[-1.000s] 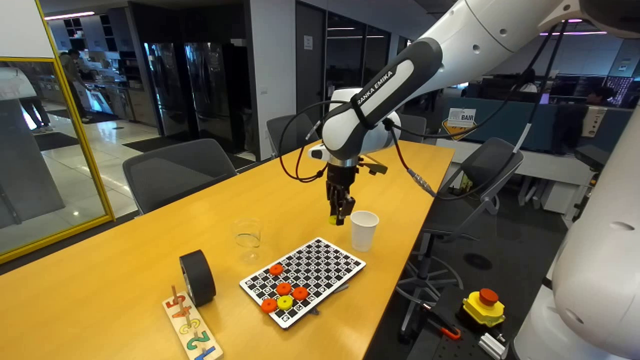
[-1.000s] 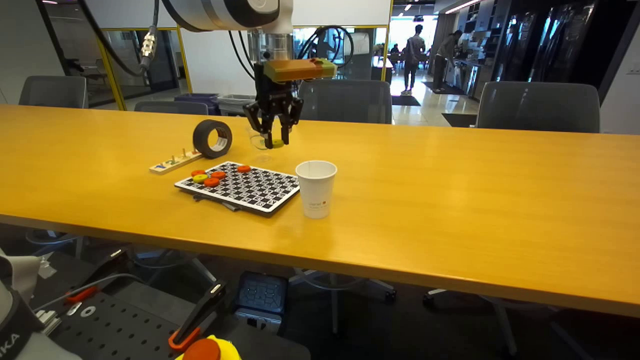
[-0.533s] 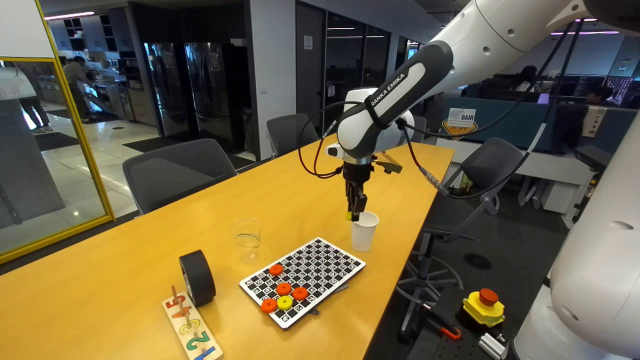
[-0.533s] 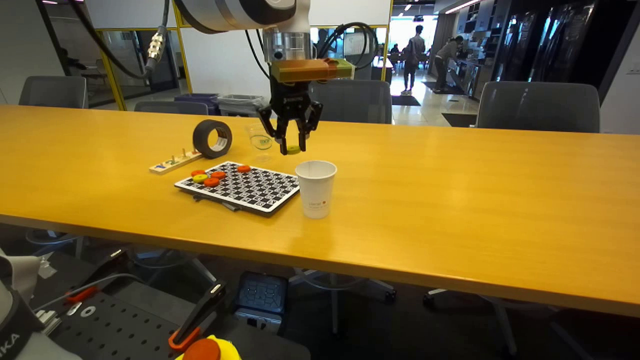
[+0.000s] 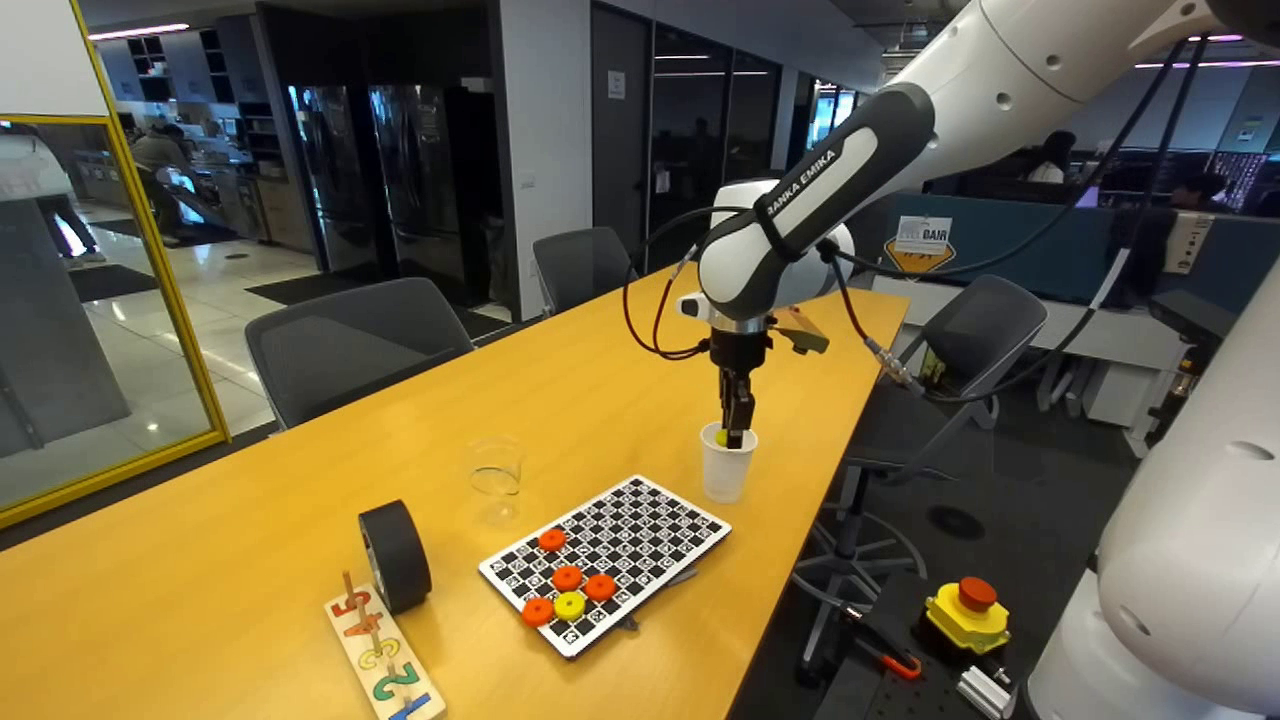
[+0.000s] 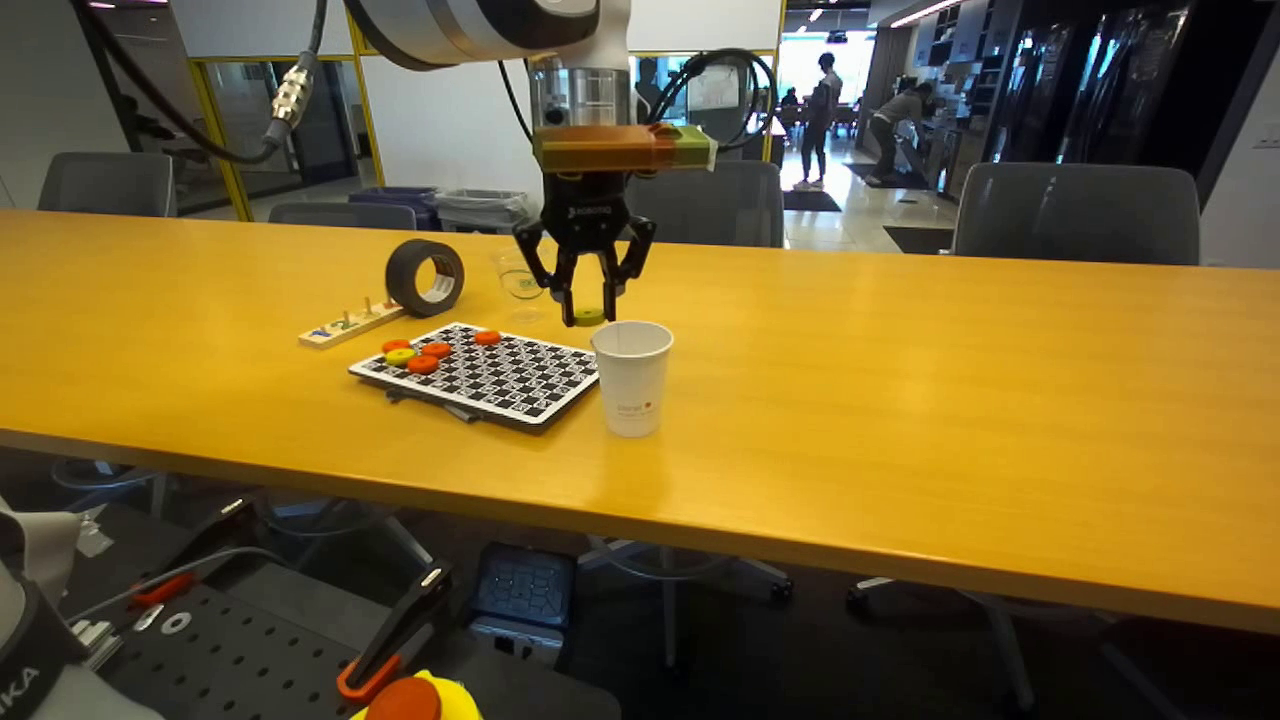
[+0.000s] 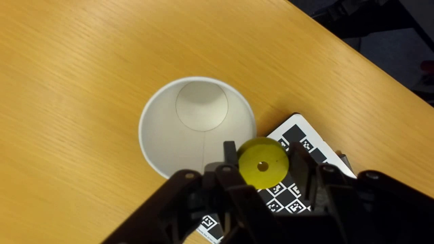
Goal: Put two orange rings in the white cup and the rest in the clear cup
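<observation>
My gripper is shut on a yellow ring, gripped by its sides. In the wrist view the ring overlaps the near rim of the white cup, whose inside shows nothing. From an exterior view, the fingertips appear close above that cup, slightly to its left. Several orange rings lie on the checkered board, one apart and the others clustered around another yellow ring. Toward the table's middle stands the clear cup; it appears faint in both exterior views, and its contents cannot be made out.
A black tape roll stands on edge beyond the board, with a wooden number peg strip beside it. The table's edge runs close by the white cup. Grey chairs line the far side.
My gripper has travelled rightward in both exterior views, carrying the yellow ring up to the white cup's rim. Cups, board and the other rings have stayed put.
</observation>
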You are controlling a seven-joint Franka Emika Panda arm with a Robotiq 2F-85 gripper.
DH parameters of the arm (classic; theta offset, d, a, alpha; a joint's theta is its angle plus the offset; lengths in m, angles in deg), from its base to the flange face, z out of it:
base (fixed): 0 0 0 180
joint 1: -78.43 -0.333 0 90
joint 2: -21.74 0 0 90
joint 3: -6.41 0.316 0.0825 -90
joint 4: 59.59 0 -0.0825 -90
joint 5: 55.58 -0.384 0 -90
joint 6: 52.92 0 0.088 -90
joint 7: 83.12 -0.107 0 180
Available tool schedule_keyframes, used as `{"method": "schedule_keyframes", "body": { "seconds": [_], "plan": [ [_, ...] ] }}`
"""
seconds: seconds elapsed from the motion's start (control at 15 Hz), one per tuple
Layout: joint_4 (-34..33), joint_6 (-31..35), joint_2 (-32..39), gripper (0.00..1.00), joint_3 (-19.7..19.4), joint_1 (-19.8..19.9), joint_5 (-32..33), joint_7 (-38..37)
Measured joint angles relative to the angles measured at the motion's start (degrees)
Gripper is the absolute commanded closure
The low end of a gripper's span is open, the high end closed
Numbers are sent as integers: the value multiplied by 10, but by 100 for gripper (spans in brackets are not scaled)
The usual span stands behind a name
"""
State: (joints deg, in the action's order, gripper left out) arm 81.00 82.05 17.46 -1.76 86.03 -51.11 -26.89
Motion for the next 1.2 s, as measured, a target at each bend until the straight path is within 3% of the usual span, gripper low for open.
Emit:
{"method": "schedule_keyframes", "body": {
  "seconds": [1.2],
  "plan": [
    [-34, -8, 32, 78, -17, 7, -1, -10]
  ]
}}
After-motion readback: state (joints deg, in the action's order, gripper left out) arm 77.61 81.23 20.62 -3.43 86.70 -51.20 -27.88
